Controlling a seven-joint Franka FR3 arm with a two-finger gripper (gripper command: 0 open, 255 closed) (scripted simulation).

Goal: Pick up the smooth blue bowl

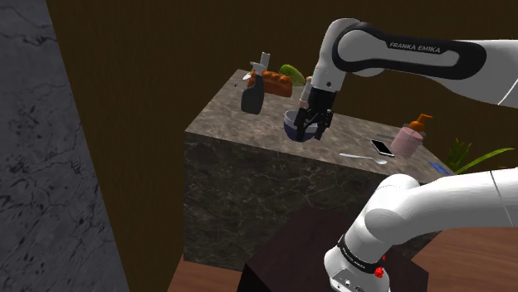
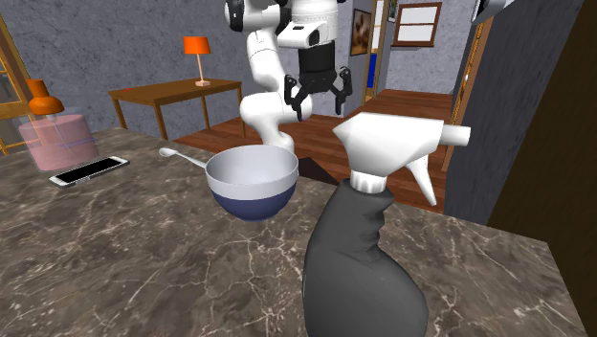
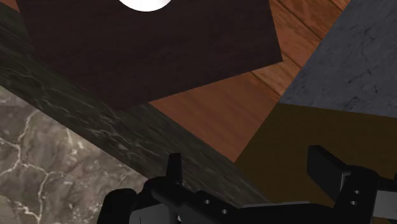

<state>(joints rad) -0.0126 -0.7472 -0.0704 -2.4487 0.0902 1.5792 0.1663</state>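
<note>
I count: one bowl (image 2: 252,184); one spray bottle (image 2: 364,249); one phone (image 2: 88,171); one spoon (image 2: 170,151); one soap dispenser (image 2: 57,142); one lamp (image 2: 197,46).

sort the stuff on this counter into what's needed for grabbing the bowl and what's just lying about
For the job:
blue bowl
hand, open

Lying about:
grey spray bottle
phone
spoon
pink pump bottle
orange-brown block

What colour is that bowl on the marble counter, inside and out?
The bowl is white inside and dark blue outside, clearest in the second exterior view.
</note>
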